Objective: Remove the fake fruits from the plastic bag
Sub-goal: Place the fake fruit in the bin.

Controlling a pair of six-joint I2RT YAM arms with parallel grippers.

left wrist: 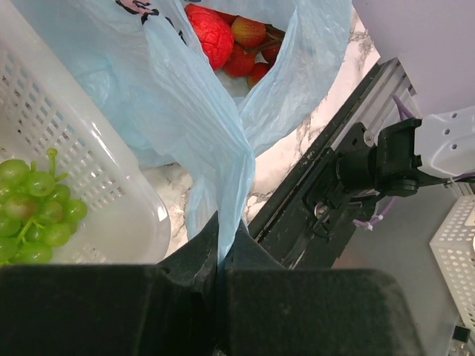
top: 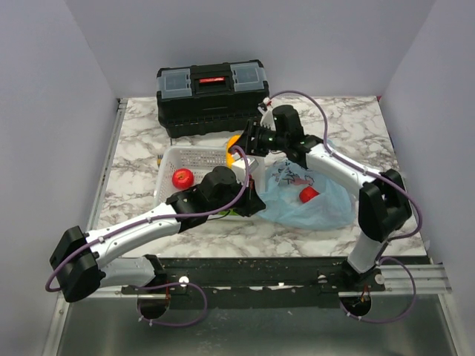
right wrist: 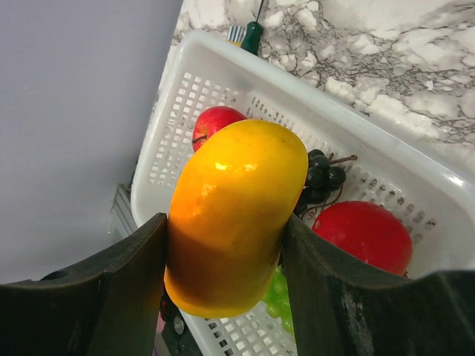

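Observation:
The light-blue plastic bag (top: 312, 200) lies right of the white mesh basket (top: 169, 159). My left gripper (top: 252, 202) is shut on a fold of the bag's rim (left wrist: 215, 170), and its mouth stands open. Inside the bag lie red fake fruits (left wrist: 211, 33), one of which shows from above (top: 308, 194). My right gripper (right wrist: 225, 222) is shut on an orange-yellow fruit (right wrist: 230, 215) and holds it above the basket (right wrist: 297, 81). In the basket are a red apple (right wrist: 215, 121), a dark grape bunch (right wrist: 324, 174) and a round red fruit (right wrist: 364, 233).
A black toolbox (top: 211, 89) stands behind the basket. Pale green grapes (left wrist: 33, 211) lie in the basket. A green-handled tool (right wrist: 252, 33) lies on the marble beyond the basket's left rim. The frame rail (left wrist: 312, 200) runs along the table's near edge.

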